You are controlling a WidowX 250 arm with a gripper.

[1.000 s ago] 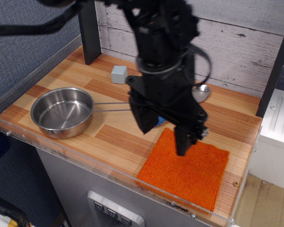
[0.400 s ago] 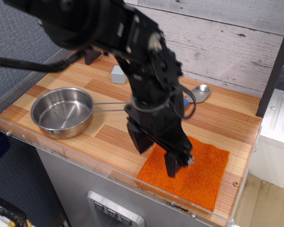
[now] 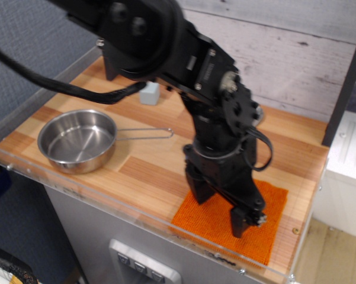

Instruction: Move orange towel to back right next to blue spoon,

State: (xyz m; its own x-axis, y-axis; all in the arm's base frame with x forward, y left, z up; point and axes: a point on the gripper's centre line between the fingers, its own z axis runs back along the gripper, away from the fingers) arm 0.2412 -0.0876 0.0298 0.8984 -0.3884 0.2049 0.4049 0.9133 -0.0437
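Observation:
The orange towel (image 3: 271,234) lies flat at the front right corner of the wooden table (image 3: 148,168). My black gripper (image 3: 221,206) points down over the towel's middle, its jaws spread apart. One finger (image 3: 198,188) is at the towel's left edge and the other finger (image 3: 243,221) is over its front part. The fingertips are at or just above the cloth; I cannot tell if they touch it. The blue spoon is hidden behind my arm.
A steel pan (image 3: 77,141) with a thin wire handle sits at the front left. A small grey block (image 3: 148,93) stands at the back. A clear rim (image 3: 136,214) runs along the table's front edge. A plank wall is behind.
My arm has moved right and towards the front, and lower over the towel. It now covers the spoon, which showed at the back right before. The towel has not moved.

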